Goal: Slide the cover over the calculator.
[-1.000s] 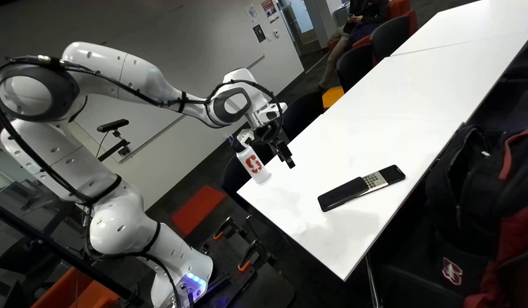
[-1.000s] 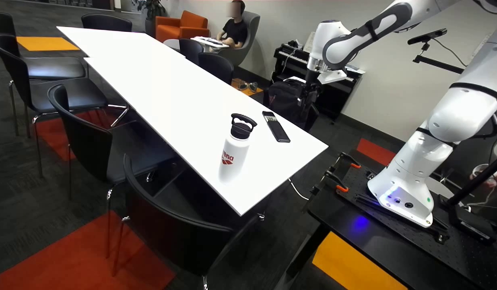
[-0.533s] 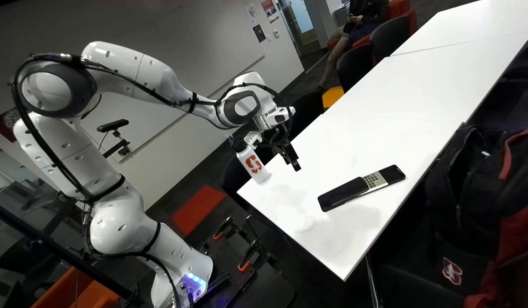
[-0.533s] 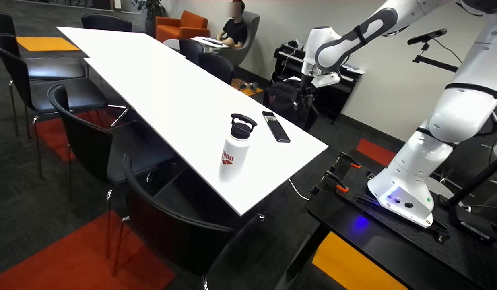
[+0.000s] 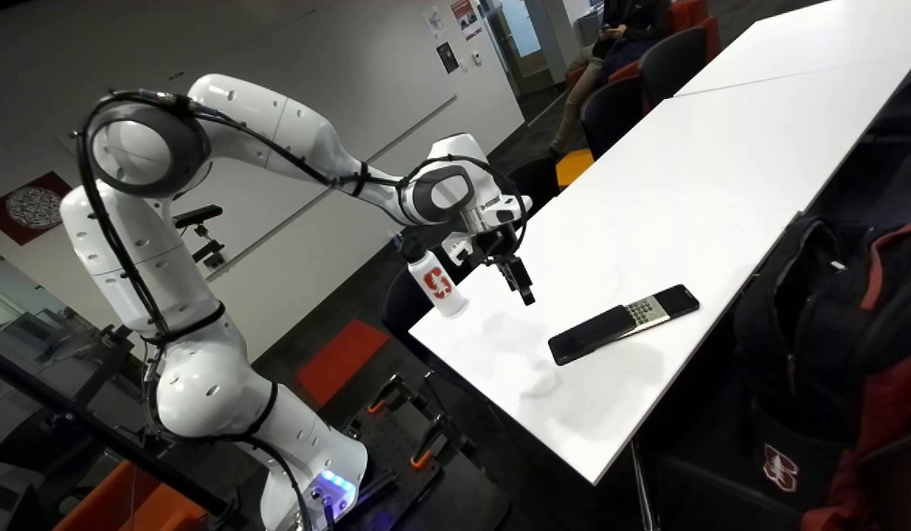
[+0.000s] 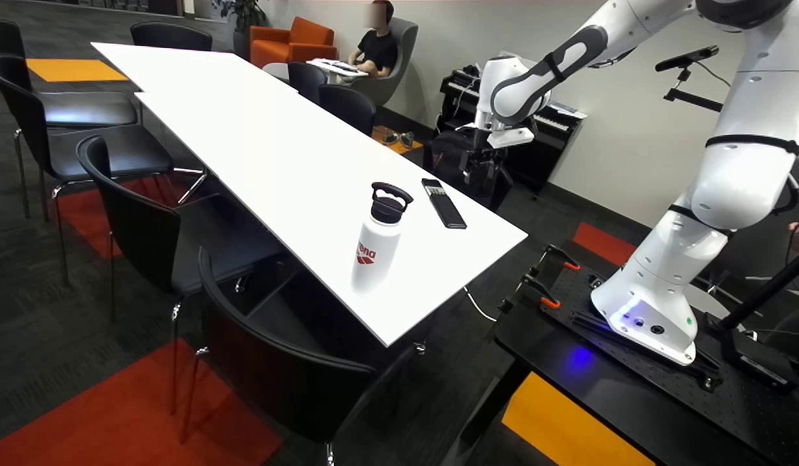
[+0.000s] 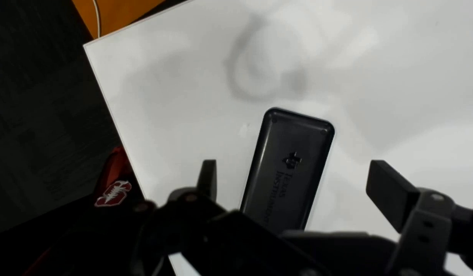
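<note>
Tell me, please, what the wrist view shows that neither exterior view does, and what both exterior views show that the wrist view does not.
Only the wrist view: lettering on the cover, with "TEXAS" readable, and the clear gap that shows the gripper is open.

Only the exterior views: the white bottle standing upright on the table, and the part of the calculator that the cover leaves bare, in both exterior views.

All share: the cover, the table and the gripper.

The cover [image 7: 287, 168] looks like glossy plastic, the calculator [image 5: 653, 309] metallic-faced, the table [image 5: 691, 199] smooth.
</note>
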